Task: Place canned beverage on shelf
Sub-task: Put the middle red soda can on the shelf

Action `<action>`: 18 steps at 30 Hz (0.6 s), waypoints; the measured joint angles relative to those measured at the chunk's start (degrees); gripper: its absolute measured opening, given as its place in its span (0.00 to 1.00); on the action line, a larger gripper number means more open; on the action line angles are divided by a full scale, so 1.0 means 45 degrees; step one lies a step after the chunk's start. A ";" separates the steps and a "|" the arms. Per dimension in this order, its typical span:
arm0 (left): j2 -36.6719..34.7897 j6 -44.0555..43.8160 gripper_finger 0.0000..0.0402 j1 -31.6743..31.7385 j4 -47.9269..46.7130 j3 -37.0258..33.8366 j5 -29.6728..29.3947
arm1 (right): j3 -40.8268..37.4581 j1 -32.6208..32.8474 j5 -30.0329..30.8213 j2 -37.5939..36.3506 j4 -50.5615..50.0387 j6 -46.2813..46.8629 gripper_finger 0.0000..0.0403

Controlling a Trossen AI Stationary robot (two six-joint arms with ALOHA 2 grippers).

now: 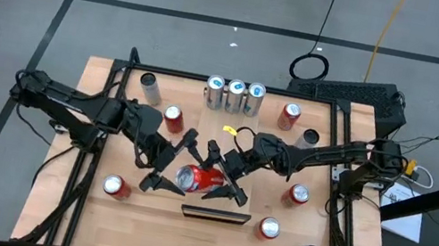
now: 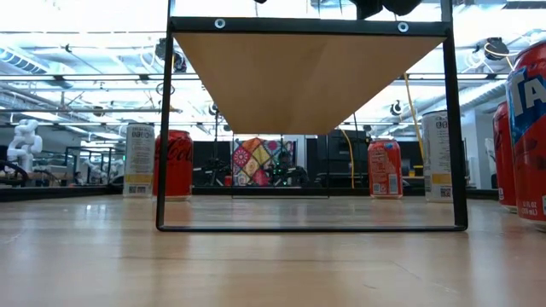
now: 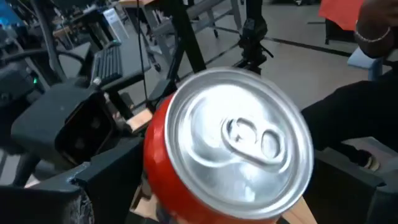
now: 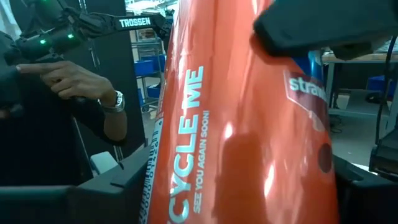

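Right wrist view: red can (image 4: 249, 124) with white lettering "CYCLE ME, SEE YOU AGAIN SOON!"

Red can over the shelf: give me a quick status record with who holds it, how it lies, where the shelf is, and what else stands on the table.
held can: red can, lying on its side above the table
right gripper: shut on the red can
left gripper: open, fingers on both sides of the can's top end
shelf: directly under the can, reaching toward the table's back edge, three silver cans on its top
other cans: three silver cans in a row at the back of the shelf; more scattered around
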 joint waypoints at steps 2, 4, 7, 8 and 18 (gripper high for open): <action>0.0000 -0.0077 0.97 -0.0005 0.0237 0.0000 0.0115 | 0.0000 0.0000 0.0030 -0.0001 0.0019 0.0003 0.67; -0.0005 -0.0090 0.97 -0.0010 0.0360 0.0000 0.0136 | 0.0000 -0.0014 0.0043 -0.0001 0.0024 -0.0034 0.67; 0.0000 -0.0416 0.97 -0.0079 0.0630 0.0000 0.0172 | 0.0000 -0.0015 0.0079 0.0002 0.0104 -0.0099 0.67; 0.0000 -0.0461 0.96 -0.0090 0.0657 0.0000 0.0167 | 0.0000 -0.0015 0.0080 0.0003 0.0149 -0.0110 0.67; 0.0211 -0.0892 0.75 -0.0189 0.0702 0.0015 -0.0202 | -0.0019 -0.0005 -0.0019 0.0017 0.0043 -0.0118 0.67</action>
